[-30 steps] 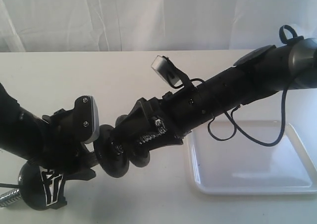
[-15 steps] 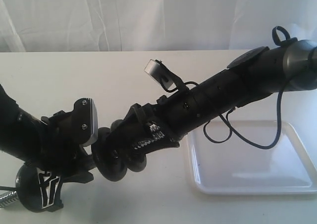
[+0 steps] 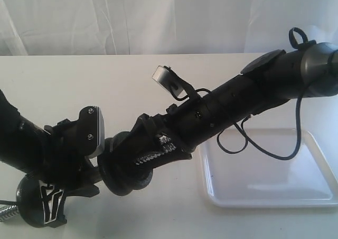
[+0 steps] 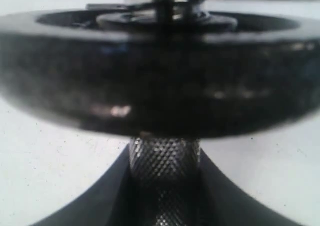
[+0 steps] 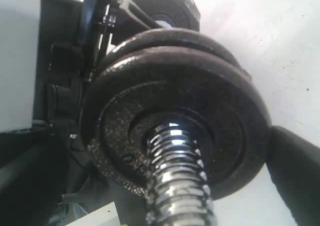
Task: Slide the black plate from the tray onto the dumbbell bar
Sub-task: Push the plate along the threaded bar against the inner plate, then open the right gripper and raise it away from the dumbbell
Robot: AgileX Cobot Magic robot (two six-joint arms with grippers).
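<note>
My left gripper [image 3: 91, 171] is shut on the knurled middle of the dumbbell bar [image 4: 165, 168], holding it above the table. The right arm reaches across, and my right gripper [image 3: 138, 167] is open around the rim of the black plate [image 5: 200, 111]. That plate is threaded on the bar and pressed against a second black disc [image 5: 165, 36] behind it. The bar's chrome threaded end [image 5: 177, 186] sticks out through the plate's hole towards the right wrist camera. One finger [image 5: 295, 171] of the right gripper lies against the plate's edge. The white tray [image 3: 264, 170] stands at the right with no disc showing in it.
The bar's other threaded end [image 3: 6, 213] pokes out at the lower left past a black disc [image 3: 29, 194] under the left arm. A black cable [image 3: 264, 144] hangs from the right arm over the tray. White curtain lies behind the table.
My right gripper has opened slightly wider around the black plate. The gap between that plate and the inner disc has closed. The left arm has barely shifted.
</note>
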